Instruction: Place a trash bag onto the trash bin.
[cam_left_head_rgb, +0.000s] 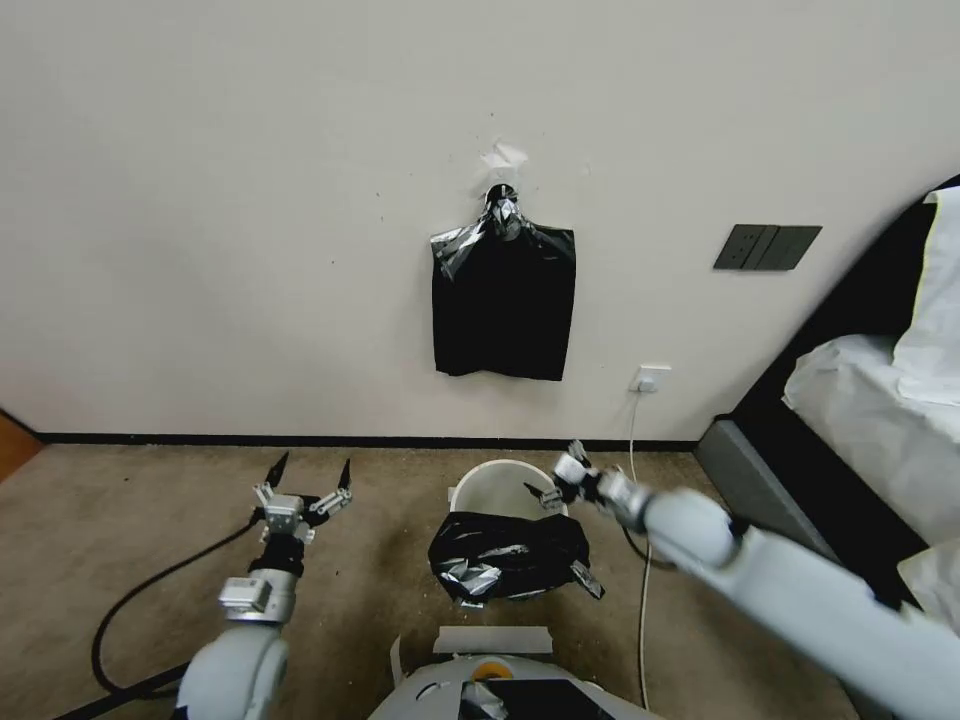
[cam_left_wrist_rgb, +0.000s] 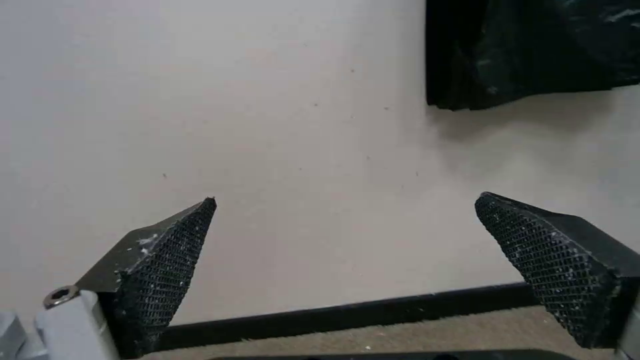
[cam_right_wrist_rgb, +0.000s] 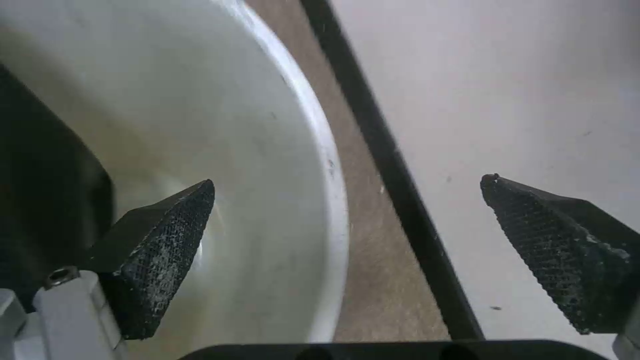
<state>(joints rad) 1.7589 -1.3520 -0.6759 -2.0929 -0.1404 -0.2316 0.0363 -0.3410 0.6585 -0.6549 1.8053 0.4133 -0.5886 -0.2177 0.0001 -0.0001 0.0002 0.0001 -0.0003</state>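
Since the trash bag (cam_left_head_rgb: 508, 556) lies bunched over the near side of the trash bin (cam_left_head_rgb: 497, 478) with the far rim bare, the step in hand looks to be spreading its mouth around the whole rim, and that would go best with a pinch on a single loose edge, pulled outward and over the lip, not down into the bucket. The bag is thin, glossy black film, crumpled, with grey sheen on its folds; it should slip and crease easily. The left gripper (cam_left_head_rgb: 308, 478) hovers over the carpet left of the bin, jaws spread wide and empty. The right gripper (cam_left_head_rgb: 560, 480) sits at the bin's far right rim, jaws wide apart, one finger seemingly inside the smooth cream wall, holding nothing. Beyond, a flat bundle of black bags (cam_left_head_rgb: 503, 305) hangs on the wall.
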